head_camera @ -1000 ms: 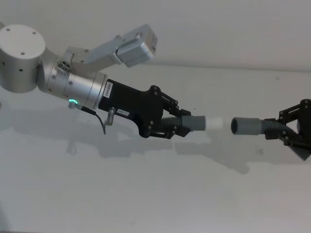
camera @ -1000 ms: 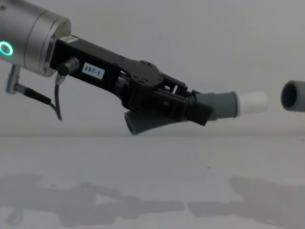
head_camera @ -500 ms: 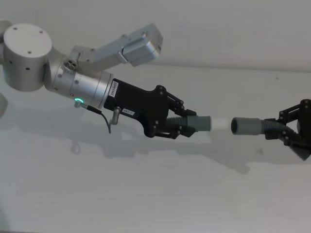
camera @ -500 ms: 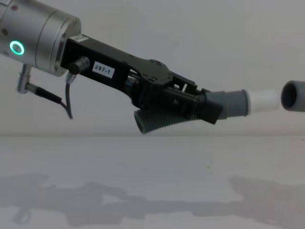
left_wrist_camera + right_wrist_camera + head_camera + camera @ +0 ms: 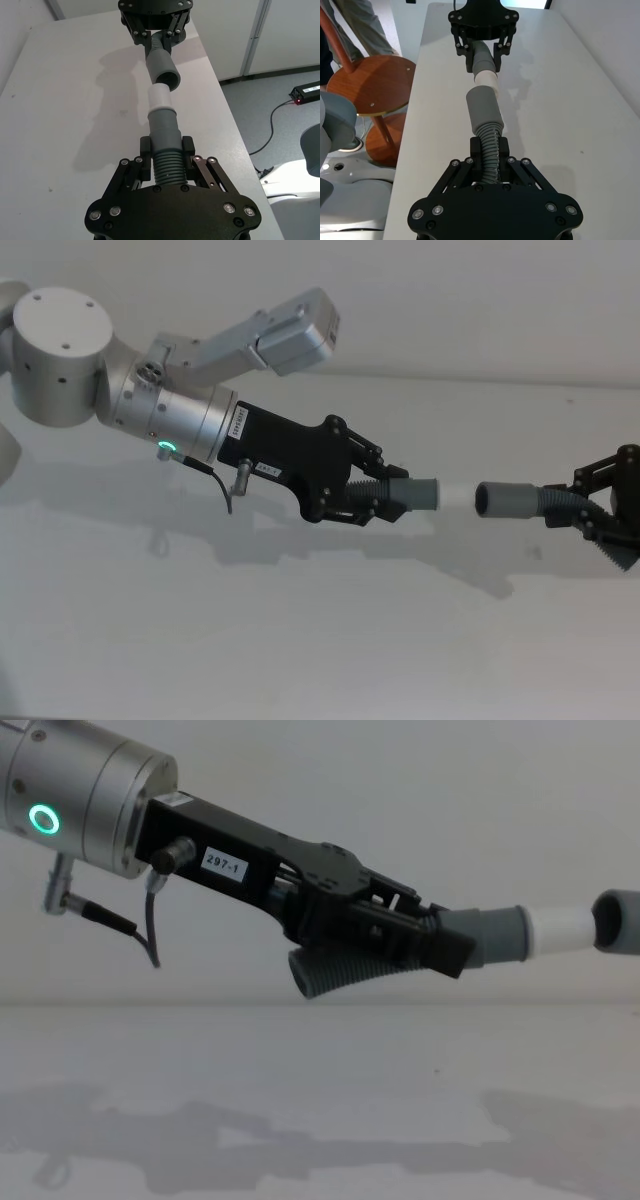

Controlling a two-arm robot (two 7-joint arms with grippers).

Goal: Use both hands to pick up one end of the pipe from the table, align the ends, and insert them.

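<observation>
My left gripper is shut on the ribbed part of one dark-grey pipe piece, held above the table. Its white tip points at the open mouth of the other pipe piece. My right gripper is shut on that second piece by its ribbed section. The two ends are lined up and almost touching. In the left wrist view the white tip sits right at the grey mouth. Whether it has entered is not visible.
The table's edge runs close beside both arms in the wrist views. Past it stand a round wooden stool and a person's legs. On the other side, a cable and a power box lie on the floor.
My left arm has moved to the right with its pipe piece, closing the gap between the white tip and the grey mouth. The right gripper and its piece have stayed still.
</observation>
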